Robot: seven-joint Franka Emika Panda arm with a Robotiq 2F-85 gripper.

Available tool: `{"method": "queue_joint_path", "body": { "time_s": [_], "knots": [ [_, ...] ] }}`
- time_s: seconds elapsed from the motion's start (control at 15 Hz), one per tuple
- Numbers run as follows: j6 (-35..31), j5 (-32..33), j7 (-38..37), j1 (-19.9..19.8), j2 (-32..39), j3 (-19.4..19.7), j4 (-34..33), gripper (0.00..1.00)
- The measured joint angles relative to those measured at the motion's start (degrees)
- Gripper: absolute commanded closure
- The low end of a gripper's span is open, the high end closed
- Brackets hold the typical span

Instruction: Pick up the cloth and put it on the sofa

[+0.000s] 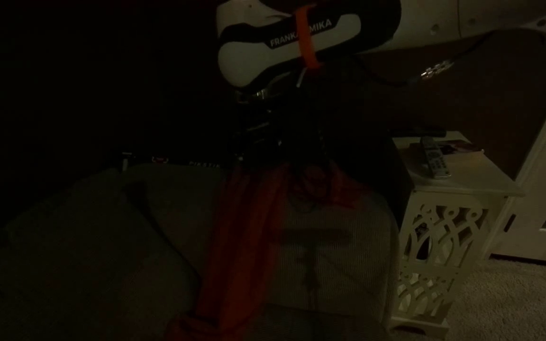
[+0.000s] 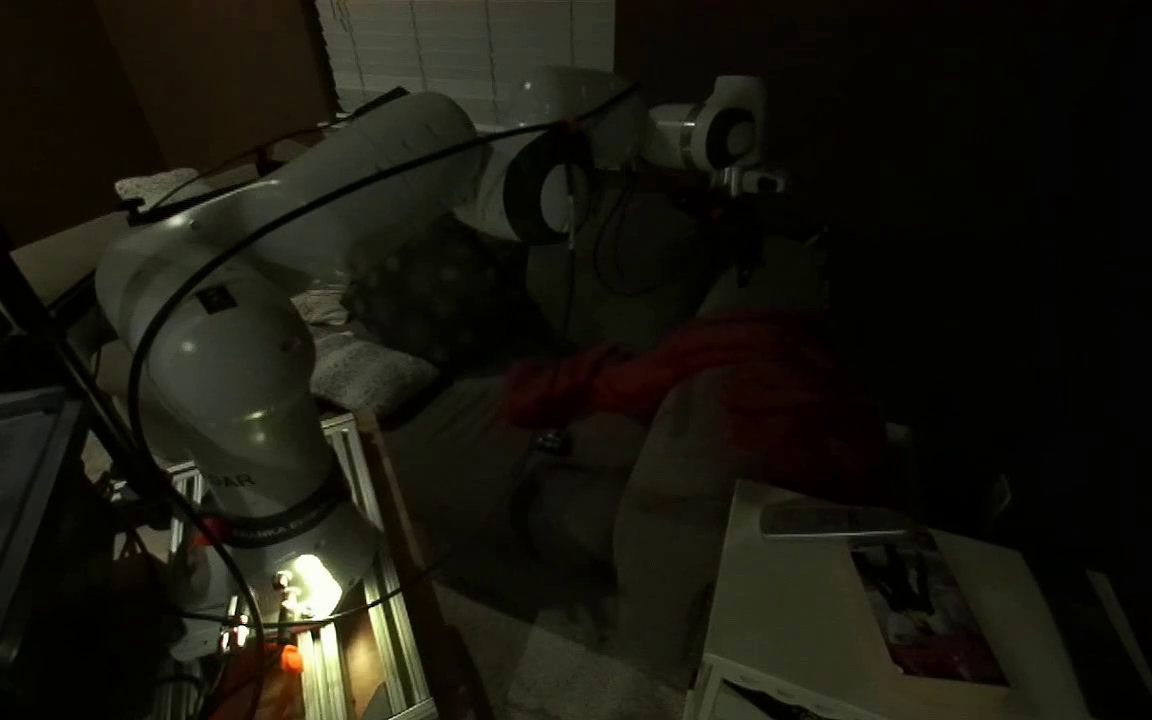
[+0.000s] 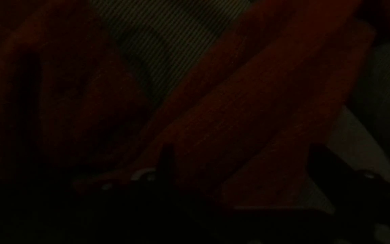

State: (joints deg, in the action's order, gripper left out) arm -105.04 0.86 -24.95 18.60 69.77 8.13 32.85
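In both exterior views the cloth [image 1: 249, 237] lay long and folded over the sofa [image 1: 363, 265], so the goal place seemed to us already reached. Above the sofa, the gripper [image 3: 242, 149] had its fingers [image 3: 320, 159] spread wide; the cloth showed in the space between them, but we saw nothing pinched. Whether the tips touched it, we could not tell in such darkness. By our judgement, the step was either to grasp or to leave. For grasping, the good way was to set the fingers on both sides of one raised fold and to go down gently, without pressing hard on the sofa. For leaving, it was better to rise straight, so that no fold was caught. Just beside the sofa stood the table [image 1: 477, 173], which served also as container: behind its cut-out side we saw dark things [image 1: 423, 248], too dim to name.
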Motion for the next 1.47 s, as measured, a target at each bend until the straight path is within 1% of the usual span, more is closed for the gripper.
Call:
{"method": "queue_joint_path", "body": {
  "time_s": [0.33, 0.47, 0.67, 0.73, 0.8, 1.0, 1.33, 1.47],
  "knots": [
    [-6.2, 0.0, -12.9, -1.7, 4.8, 4.4, -0.1, 0.0],
    [-8.1, 0.0, -18.2, -2.7, 6.4, 5.5, -0.2, 0.0],
    [-8.9, -0.4, -27.1, -3.3, 8.0, 6.1, -0.4, 0.0],
    [-9.0, -0.6, -30.1, -3.2, 8.5, 6.0, -0.4, 0.23],
    [-9.3, -0.9, -32.5, -3.2, 8.9, 5.7, -0.5, 0.26],
    [-9.8, -1.1, -36.5, -2.7, 10.3, 4.6, -0.8, 0.48],
    [-10.0, -1.1, -37.9, -2.0, 11.8, 3.6, -1.1, 0.84],
    [-10.1, -1.1, -37.9, -2.0, 12.2, 3.5, -1.4, 0.97]
  ]
}}
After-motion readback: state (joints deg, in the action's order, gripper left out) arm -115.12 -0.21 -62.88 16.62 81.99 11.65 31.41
